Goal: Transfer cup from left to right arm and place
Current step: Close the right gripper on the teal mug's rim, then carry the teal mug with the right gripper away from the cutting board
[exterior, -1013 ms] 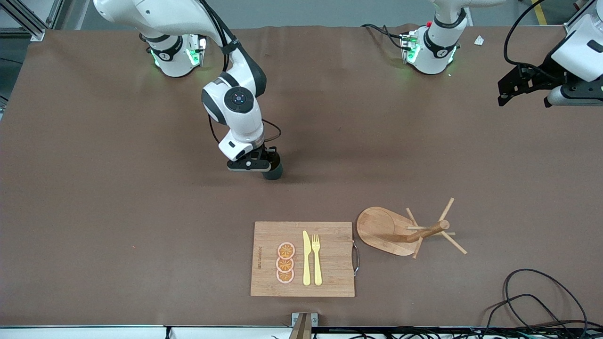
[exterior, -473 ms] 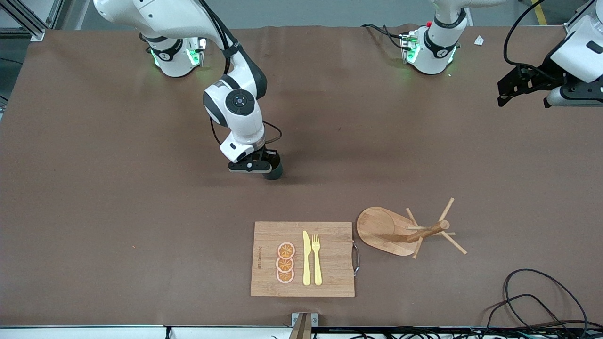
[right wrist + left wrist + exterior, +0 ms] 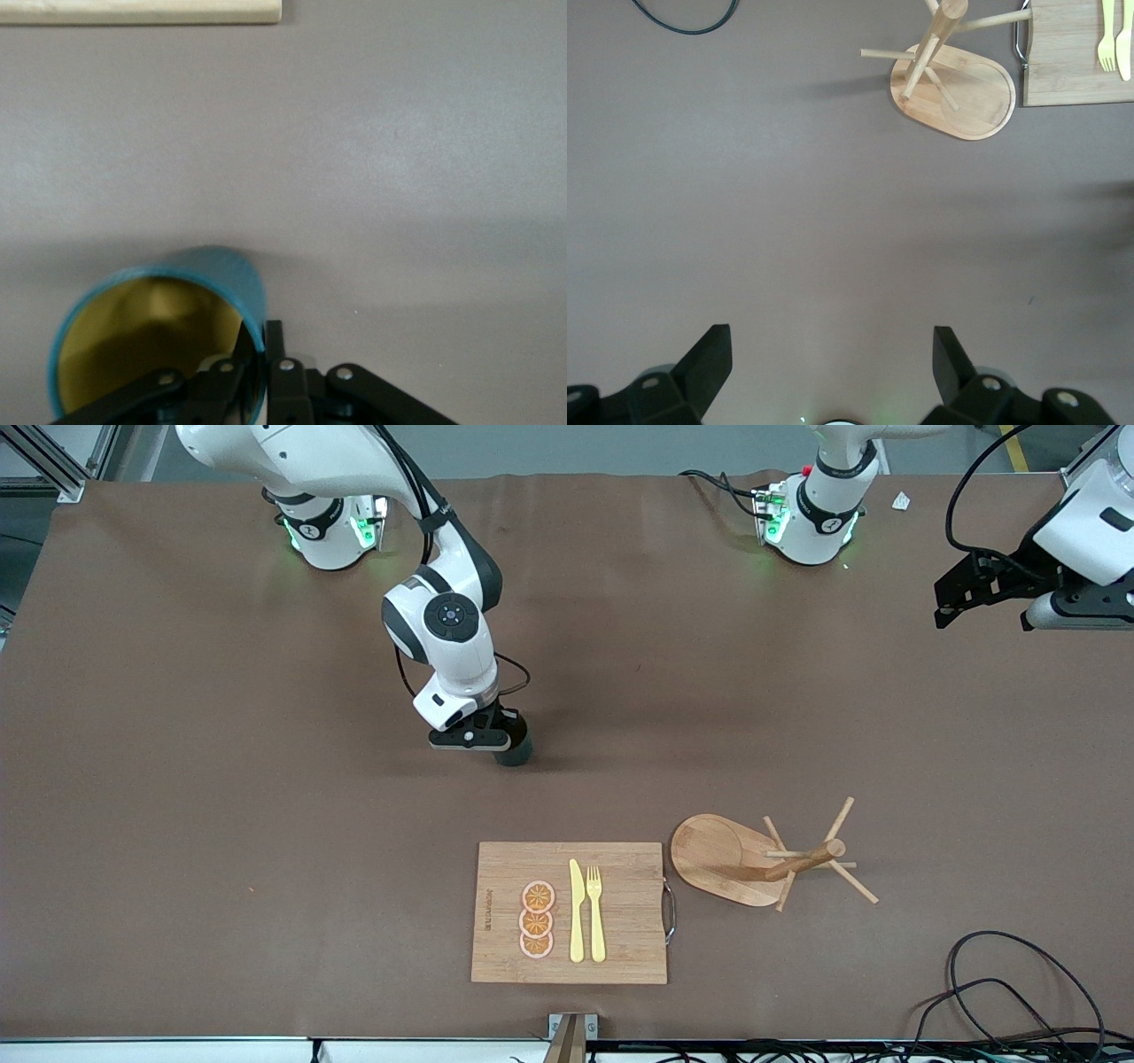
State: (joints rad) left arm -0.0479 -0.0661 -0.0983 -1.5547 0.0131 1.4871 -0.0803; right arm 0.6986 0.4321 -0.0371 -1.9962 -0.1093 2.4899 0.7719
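Note:
The cup [image 3: 514,749] is a small dark teal mug with a yellow inside [image 3: 151,341]. It sits low at the middle of the table; I cannot tell whether it touches the table. My right gripper [image 3: 496,735] is shut on the cup's rim [image 3: 257,341], with one finger inside and one outside the wall. The cup's handle is hidden. My left gripper [image 3: 952,602] waits, open and empty, high over the left arm's end of the table. Its wide-apart fingertips show in the left wrist view [image 3: 831,354].
A wooden cutting board [image 3: 620,948] with a yellow knife, a fork and three orange slices lies nearer to the front camera than the cup. A wooden mug tree [image 3: 762,859] stands beside it toward the left arm's end. It also shows in the left wrist view [image 3: 952,75]. Cables [image 3: 1019,983] lie at the corner.
My right gripper at the cup has shifted very slightly downward. The left gripper has barely drifted.

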